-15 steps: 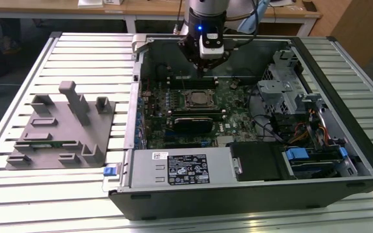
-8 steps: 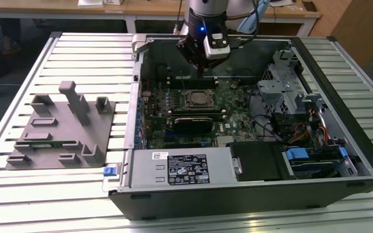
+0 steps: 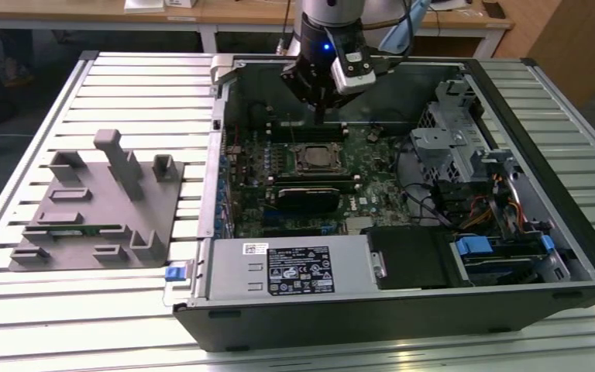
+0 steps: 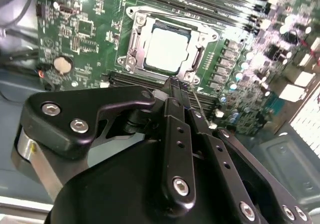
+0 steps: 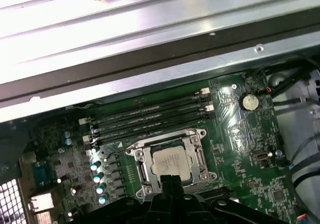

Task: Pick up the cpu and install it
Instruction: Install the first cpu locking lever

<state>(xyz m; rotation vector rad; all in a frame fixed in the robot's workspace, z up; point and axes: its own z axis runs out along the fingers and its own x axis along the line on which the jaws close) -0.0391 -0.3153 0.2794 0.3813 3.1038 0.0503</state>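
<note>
In the exterior view, the gripper hangs inside an open computer case, above the motherboard; a grey plastic tray lies well off toward the exterior view's left. In the second wrist view, its fingertips are pressed together, holding nothing, just above the cpu, which sits seated in its socket. In the first wrist view, the cpu lies just beyond the fingertips, beside the memory slots.

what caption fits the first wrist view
Gripper poised above the cpu seated in the motherboard socket.
</note>
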